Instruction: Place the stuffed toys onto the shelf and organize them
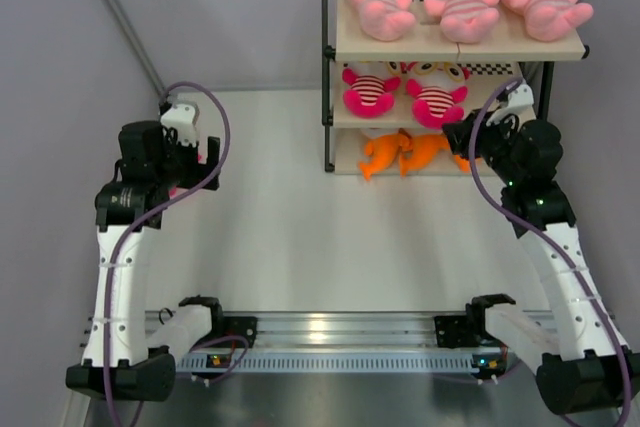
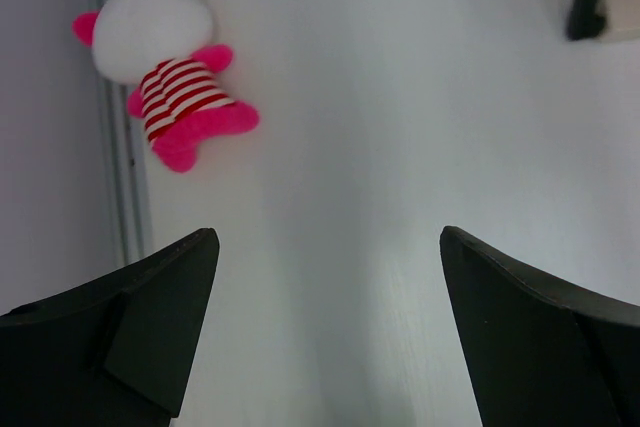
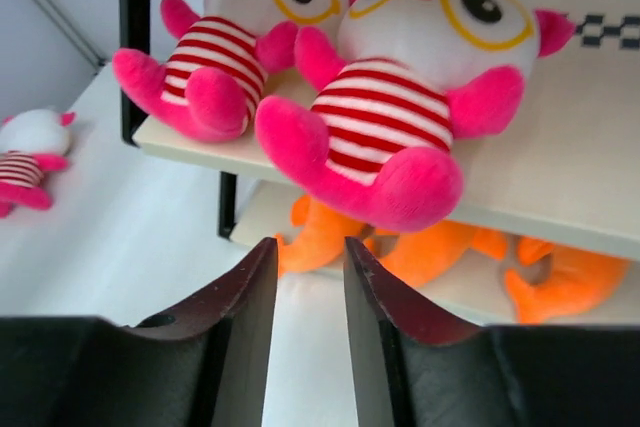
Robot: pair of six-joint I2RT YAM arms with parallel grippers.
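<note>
**One toy loose, two ways to spoil the shelf**

The last hot-pink toy (image 2: 168, 72) lay on the table (image 2: 400, 127), tight against the left wall (image 2: 45, 147) and well apart from the shelf (image 1: 400, 51). The left gripper (image 2: 325, 332) hung short of it, fingers spread wide and empty. With the toy that near the wall, one finger would likely strike the wall on the way down. The grip might then catch only a foot or an ear, and the toy could slip out in transit.

The right gripper (image 3: 310, 327) sat just before the middle board, its fingers parted by a narrow gap and holding nothing. The two shelved hot-pink toys (image 3: 385, 117) had feet hanging over the board's edge. A careless move there could drag one off onto the fish (image 3: 420, 252) below. The free space lay to their right, so the right arm could also block the delivery.
</note>
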